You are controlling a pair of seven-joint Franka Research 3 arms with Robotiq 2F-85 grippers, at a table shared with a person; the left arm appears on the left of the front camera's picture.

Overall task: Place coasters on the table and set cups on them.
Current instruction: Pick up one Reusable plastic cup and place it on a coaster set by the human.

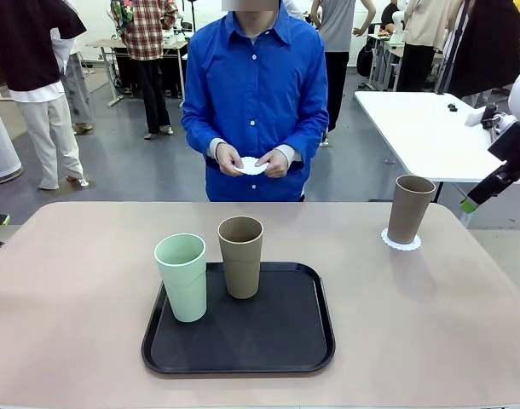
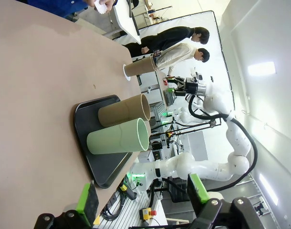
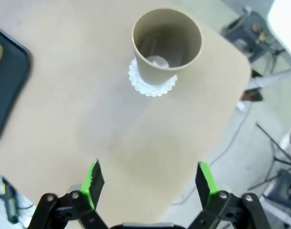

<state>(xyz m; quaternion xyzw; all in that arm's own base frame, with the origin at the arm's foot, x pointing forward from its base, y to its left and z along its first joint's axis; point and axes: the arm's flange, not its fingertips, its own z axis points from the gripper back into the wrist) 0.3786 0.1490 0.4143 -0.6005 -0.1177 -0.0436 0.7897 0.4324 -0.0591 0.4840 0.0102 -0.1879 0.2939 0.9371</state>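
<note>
right gripper (image 3: 149,183): fingers spread, empty; tan cup (image 3: 167,45) on its doily (image 3: 152,88) ahead of the tips | left gripper (image 2: 141,195): fingers spread, empty; mint cup (image 2: 117,138) and second tan cup (image 2: 121,112) ahead on black tray (image 2: 83,114) | risk: these two stand close, so a finger going between them may topple the neighbour

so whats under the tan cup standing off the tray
A round white lacy paper doily lies under the tall tan-brown tumbler. Only its scalloped rim shows; the cup's base covers its middle.
</note>
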